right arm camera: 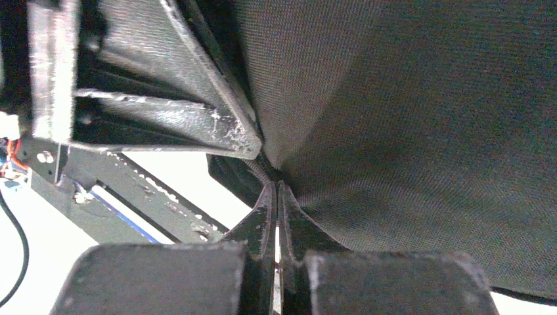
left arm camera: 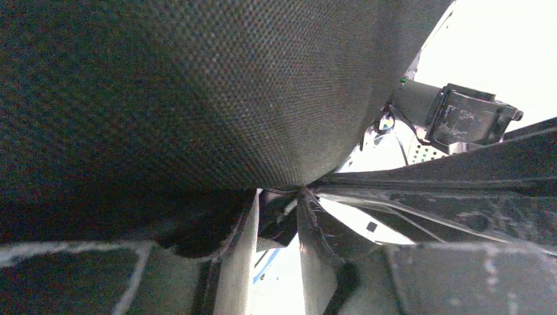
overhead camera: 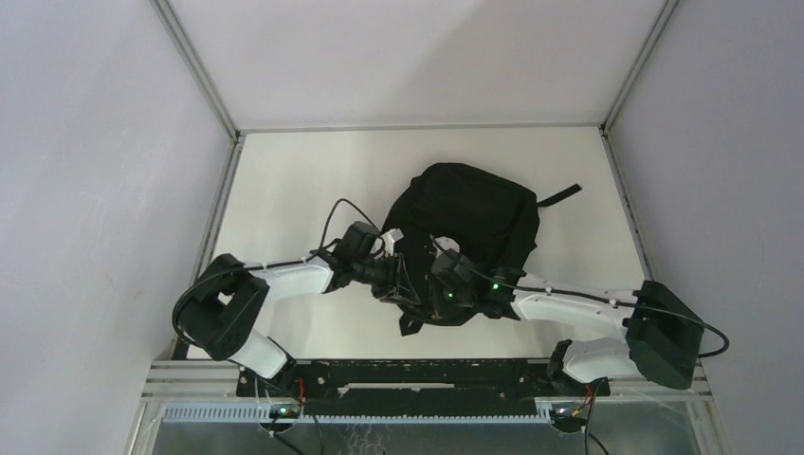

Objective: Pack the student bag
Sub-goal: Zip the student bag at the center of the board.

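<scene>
"Position?"
"Black soft fabric backpack point(overhead camera: 469, 223) lies toward the middle of the white surface point(overhead camera: 303, 180)."
"Claws?"
"Left claw point(left arm camera: 280, 195) is partly open at its fabric, pinching nothing — right claw point(right arm camera: 276, 188) is pressed together against its fabric."

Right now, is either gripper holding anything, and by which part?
Only the right gripper holds the black soft fabric backpack at its near edge: it pinches puckered cloth, jaws shut; the left gripper is partly open beside it, holding nothing.
</scene>
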`<state>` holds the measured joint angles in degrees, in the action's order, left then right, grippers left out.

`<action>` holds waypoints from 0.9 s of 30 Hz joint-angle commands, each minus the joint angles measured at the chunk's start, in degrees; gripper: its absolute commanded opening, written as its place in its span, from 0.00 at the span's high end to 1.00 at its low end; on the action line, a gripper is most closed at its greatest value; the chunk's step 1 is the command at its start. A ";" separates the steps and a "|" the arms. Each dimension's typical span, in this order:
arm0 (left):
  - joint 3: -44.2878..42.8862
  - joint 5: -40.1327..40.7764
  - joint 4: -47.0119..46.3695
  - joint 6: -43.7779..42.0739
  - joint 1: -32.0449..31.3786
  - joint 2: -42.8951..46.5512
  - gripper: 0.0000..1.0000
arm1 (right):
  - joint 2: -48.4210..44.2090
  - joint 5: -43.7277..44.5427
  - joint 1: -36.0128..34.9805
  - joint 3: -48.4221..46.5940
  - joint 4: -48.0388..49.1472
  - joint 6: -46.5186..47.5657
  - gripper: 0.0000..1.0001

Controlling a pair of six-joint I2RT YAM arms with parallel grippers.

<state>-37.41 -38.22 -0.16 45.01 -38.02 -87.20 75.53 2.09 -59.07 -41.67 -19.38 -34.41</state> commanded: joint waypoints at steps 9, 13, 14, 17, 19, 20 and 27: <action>-1.75 -1.25 -1.37 -1.68 -0.05 -3.00 0.68 | -6.61 3.01 -0.52 2.35 0.58 -1.36 1.00; -1.68 -1.91 -1.67 -1.75 -0.04 -3.02 0.68 | -7.75 4.91 -0.52 3.91 1.08 -2.84 1.00; -1.67 -2.39 -1.87 -1.84 -0.03 -2.72 0.68 | -7.85 5.01 -0.54 4.30 1.40 -3.17 1.00; -1.93 -5.38 -2.03 -3.51 -0.04 -1.38 0.65 | -7.60 4.70 -0.35 4.92 2.72 -4.09 1.00; -2.11 -8.08 -2.03 -4.55 -0.09 -0.82 0.59 | -7.50 4.14 -0.26 4.93 3.65 -4.40 1.00; -2.18 -8.88 -2.08 -4.68 -0.12 -0.65 0.57 | -7.58 3.93 -0.26 5.01 4.08 -4.53 1.00; -1.32 -11.64 -7.05 -1.20 -0.98 -0.67 0.55 | -8.53 3.89 -0.02 5.02 4.80 -4.45 1.00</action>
<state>-37.54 -45.69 -3.27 42.63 -38.15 -89.08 68.95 4.64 -59.27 -36.75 -17.26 -38.24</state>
